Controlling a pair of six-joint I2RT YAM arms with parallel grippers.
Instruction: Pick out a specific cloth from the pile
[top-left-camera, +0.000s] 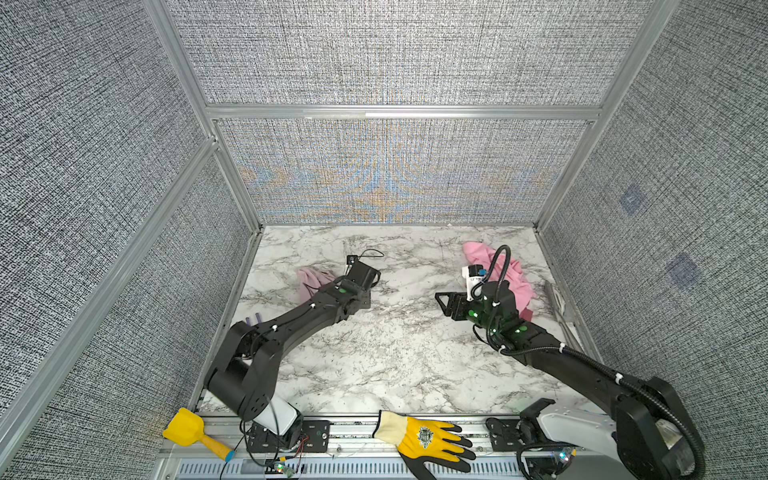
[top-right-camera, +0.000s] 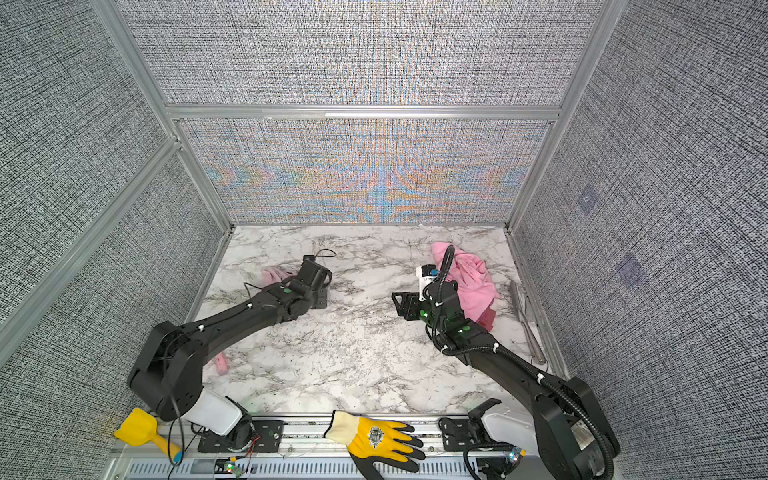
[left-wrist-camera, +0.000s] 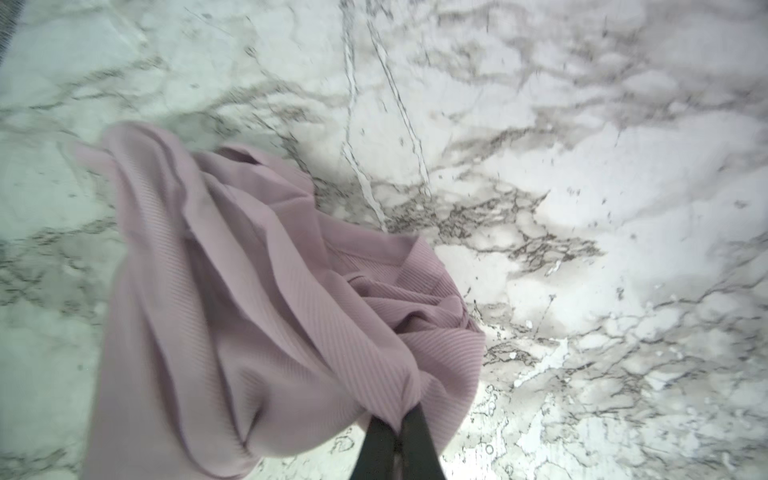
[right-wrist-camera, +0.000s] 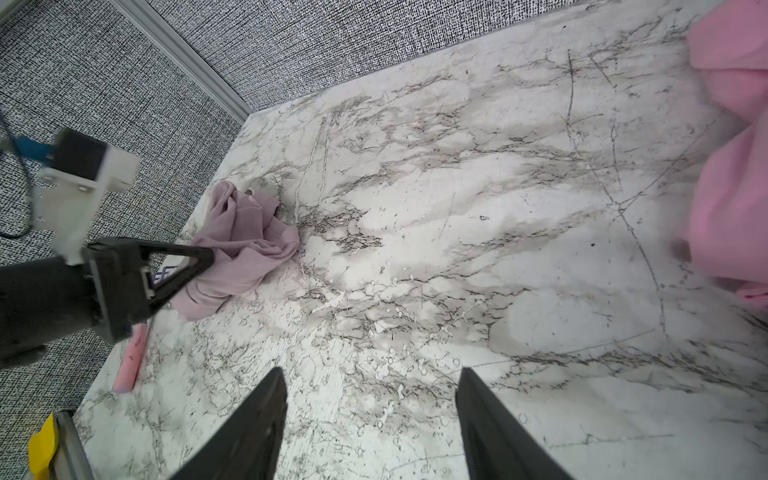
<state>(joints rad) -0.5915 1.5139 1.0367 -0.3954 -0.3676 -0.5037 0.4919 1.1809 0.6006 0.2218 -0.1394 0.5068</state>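
The cloth (left-wrist-camera: 249, 311), pale dusty mauve and ribbed, lies bunched on the marble table at the left (top-left-camera: 309, 282) (top-right-camera: 272, 274). My left gripper (left-wrist-camera: 399, 419) is shut on a fold at its edge; the right wrist view shows its fingers reaching into the cloth (right-wrist-camera: 241, 241). The pile (top-left-camera: 511, 274) (top-right-camera: 473, 278) sits at the far right, bright pink on top with a dark rose-red corner (top-right-camera: 486, 320) showing beneath. My right gripper (right-wrist-camera: 374, 370) hovers open and empty over bare marble, just left of the pile (right-wrist-camera: 731, 187) in both top views (top-left-camera: 442, 299).
A pink stick (top-right-camera: 222, 363) lies near the left wall by the left arm. Metal tongs (top-right-camera: 525, 324) lie along the right wall. A yellow glove (top-left-camera: 428, 440) and a yellow scoop (top-left-camera: 187, 432) rest on the front rail. Grey walls close in three sides.
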